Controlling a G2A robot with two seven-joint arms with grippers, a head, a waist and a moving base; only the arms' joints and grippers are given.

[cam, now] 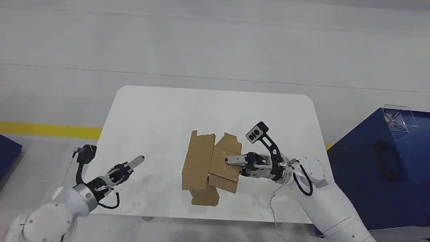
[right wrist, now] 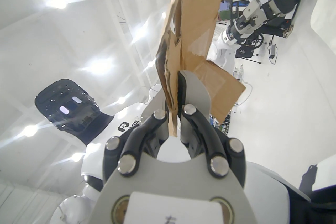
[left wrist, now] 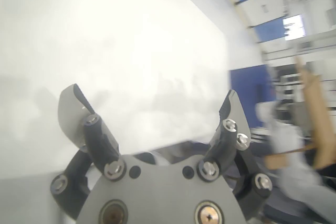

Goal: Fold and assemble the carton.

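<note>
The white table (cam: pixel 282 114) stood on a grey floor with a yellow line (cam: pixel 47 130) painted on it. The brown carton (cam: pixel 208 167) was over the table, near the edge closest to me. It looked mostly flat, with its sides leaning a little apart and its flaps sticking out. I think the job had only just begun. There was no box shape yet, and no flap was folded in.

My right gripper (right wrist: pixel 175 93) was at the right side of the carton. Its fingers (right wrist: pixel 194 88) were squeezed tight on the cardboard edge, pinching a few layers together. My left gripper (left wrist: pixel 152 101) hung to the left of the carton, well apart from it. Its fingers were spread wide and held nothing.

I guess most of the job was left: pull the sides open into a square, then fold the flaps shut.

A big blue cabinet (cam: pixel 383 168) stood to the right of the carton, off the table and far from the cardboard. The thing most in the way, I think, was my own right gripper, because it pinched layers that must come apart.
</note>
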